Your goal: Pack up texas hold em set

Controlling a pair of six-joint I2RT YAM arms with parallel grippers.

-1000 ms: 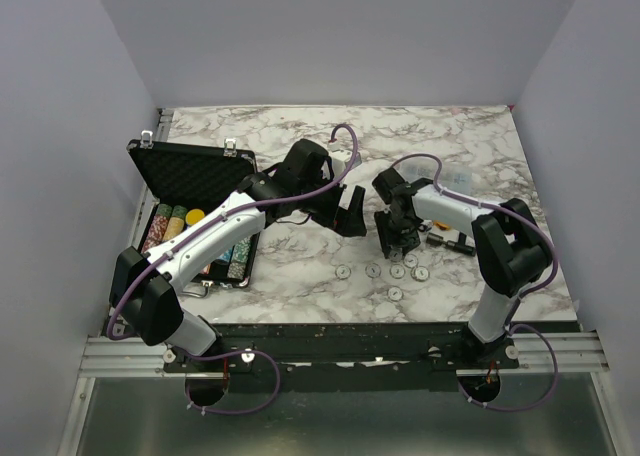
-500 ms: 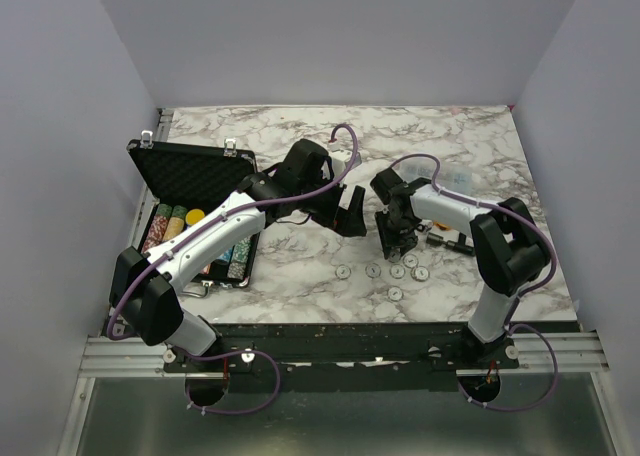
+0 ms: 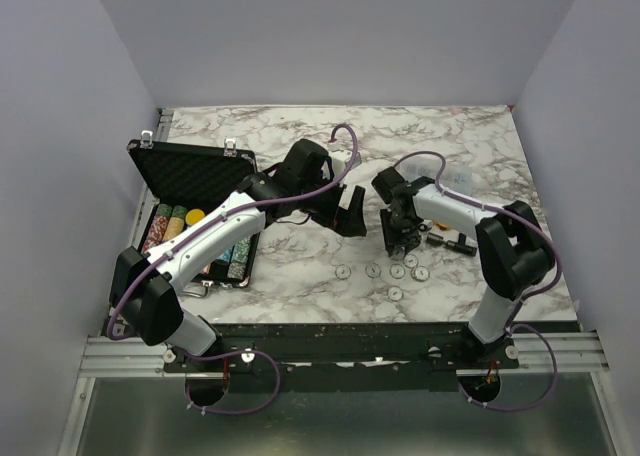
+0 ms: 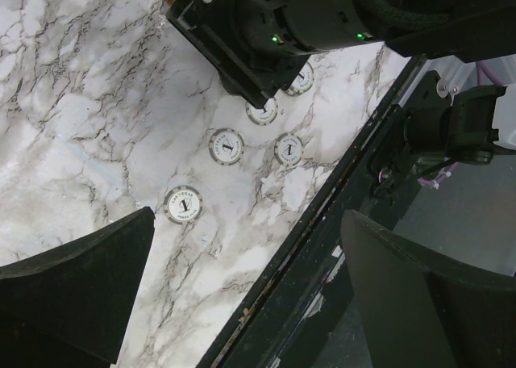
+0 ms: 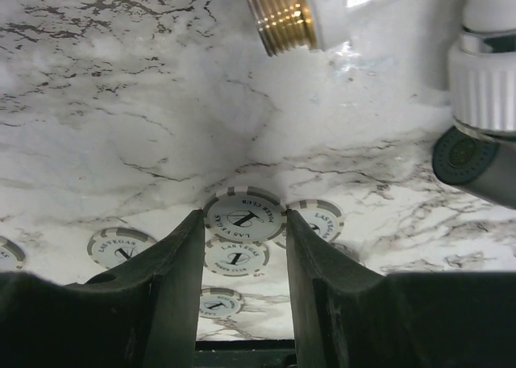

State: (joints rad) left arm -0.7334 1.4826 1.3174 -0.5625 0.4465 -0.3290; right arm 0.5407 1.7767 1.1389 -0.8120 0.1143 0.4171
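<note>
The right gripper (image 3: 400,242) is part closed on a white chip (image 5: 244,214), both fingers against its rim (a disc, so no long axis to mind). Whether it is off the table (image 3: 300,271) I cannot tell. Loose chips (image 3: 372,271) lie flat just beneath it and toward its base. The open case (image 3: 190,176) sits well to its left, beyond the left gripper (image 3: 350,212), which hangs wide open, empty and nearer the case. I judge the straight path crosses that arm.
</note>
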